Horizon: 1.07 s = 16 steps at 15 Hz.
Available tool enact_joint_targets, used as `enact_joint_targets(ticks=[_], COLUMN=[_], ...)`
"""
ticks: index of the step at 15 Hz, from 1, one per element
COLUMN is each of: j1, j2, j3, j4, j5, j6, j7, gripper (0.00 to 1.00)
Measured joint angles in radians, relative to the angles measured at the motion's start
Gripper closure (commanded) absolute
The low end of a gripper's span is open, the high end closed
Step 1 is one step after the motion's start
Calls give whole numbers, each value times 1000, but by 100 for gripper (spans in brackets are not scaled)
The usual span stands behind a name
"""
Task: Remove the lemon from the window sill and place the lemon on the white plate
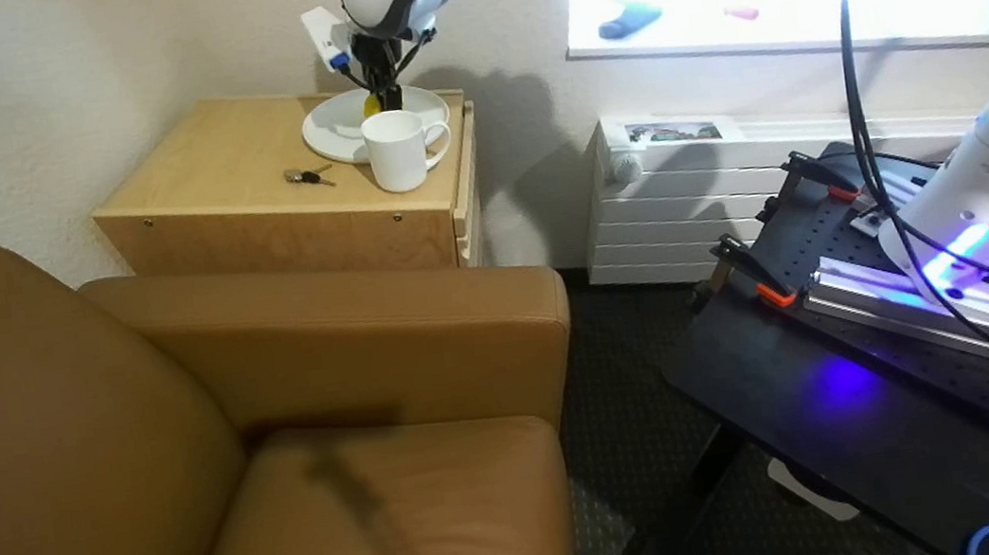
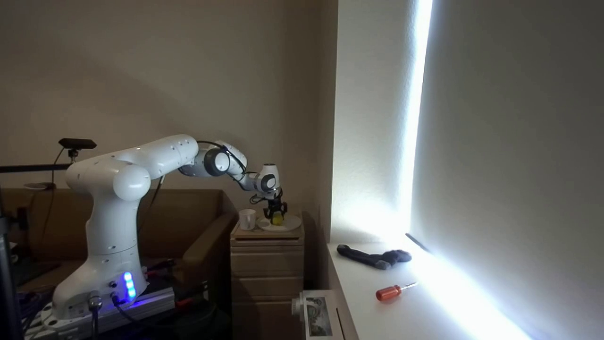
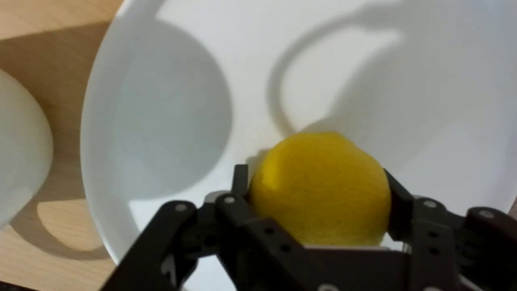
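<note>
The lemon (image 3: 323, 194) is yellow and sits between the two black fingers of my gripper (image 3: 313, 171) in the wrist view. Both fingers lie against its sides. In both exterior views the lemon (image 1: 371, 106) (image 2: 277, 218) shows at the white plate (image 1: 326, 135) (image 2: 293, 224), with the gripper (image 1: 384, 99) (image 2: 276, 215) pointing down. I cannot tell whether the lemon touches the plate. The plate's rim (image 3: 95, 125) curves along the left of the wrist view. The white window sill (image 2: 365, 309) also shows brightly lit in an exterior view (image 1: 807, 36), away from the gripper.
A white cup (image 1: 397, 152) stands close beside the plate, also in the wrist view (image 3: 20, 149). Keys (image 1: 309, 177) lie on the wooden cabinet top (image 1: 193, 164). A brown sofa (image 1: 347, 316) is adjacent. A red screwdriver (image 2: 389, 293) and dark cloth (image 2: 375, 257) lie on the sill.
</note>
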Motion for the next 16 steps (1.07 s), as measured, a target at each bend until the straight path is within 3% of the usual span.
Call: enact_joint_targets(ticks=[12,16], j1=[-10,-53], j2=[-12,-113], j3=[12,77], j4=[95,78], j5=[13,78], j6=[-76,-49], j7=[41,-24], gripper=[0,0])
